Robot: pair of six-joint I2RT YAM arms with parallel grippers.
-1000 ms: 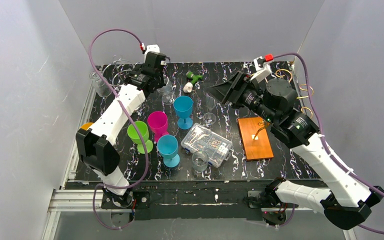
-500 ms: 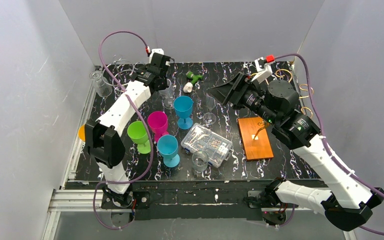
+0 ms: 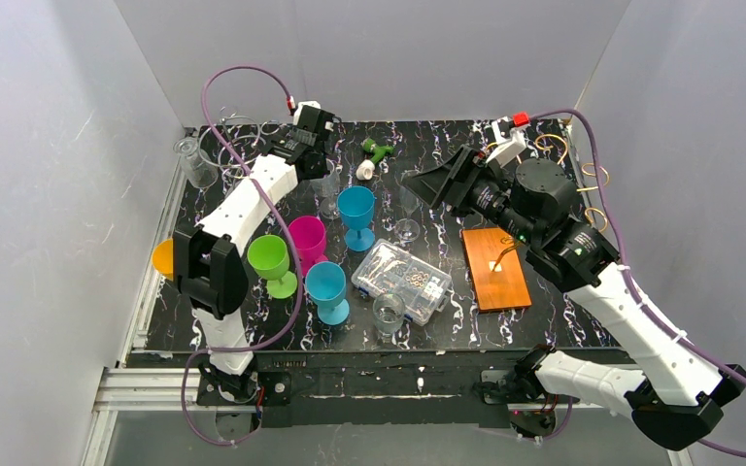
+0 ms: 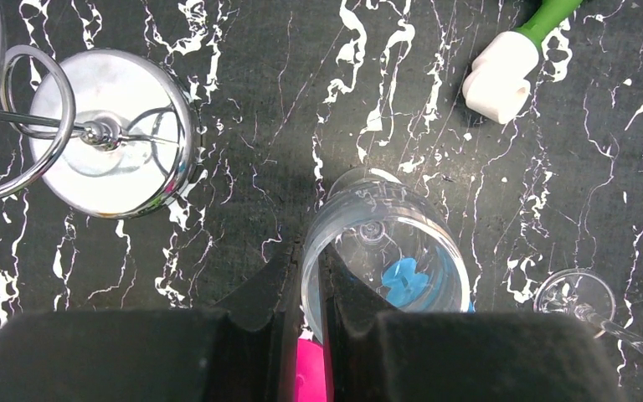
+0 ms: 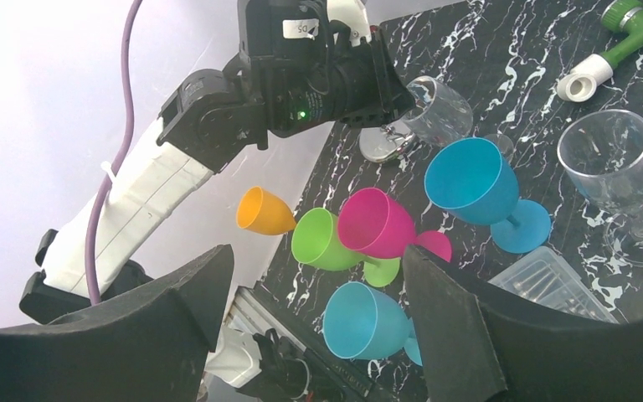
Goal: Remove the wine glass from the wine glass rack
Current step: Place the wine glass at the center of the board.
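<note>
**As far as can be seen: removal done, set-down pending**

Top view. A clear stemmed wine glass (image 3: 327, 186) sits upright under the left gripper (image 3: 321, 160), over the far left-centre of the black marbled table (image 3: 563, 301). A golden curled-wire stand, on its orange-brown wooden base, stands well apart to the right. The right arm partly hides it, and no glass shows on the scrolls I can see. The right gripper (image 3: 425, 182) hovers near a second clear stemmed glass (image 3: 406, 209) and touches nothing visible.

Left wrist view. The fingers (image 4: 280, 293) are pinched together on the wine glass rim wall, one pad outside the bowl and one inside. The chrome wine glass rack with a mirrored round base (image 4: 105, 134) lies just beside it on the left, apart from it. I cannot tell whether the foot rests on the table.

Right wrist view. Its own jaws stand wide apart with nothing between them. The left gripper and its glass show across the table.

Judgement: the lift-off looks complete. What remains is to set the foot down on free table, open the fingers and back away.
</note>
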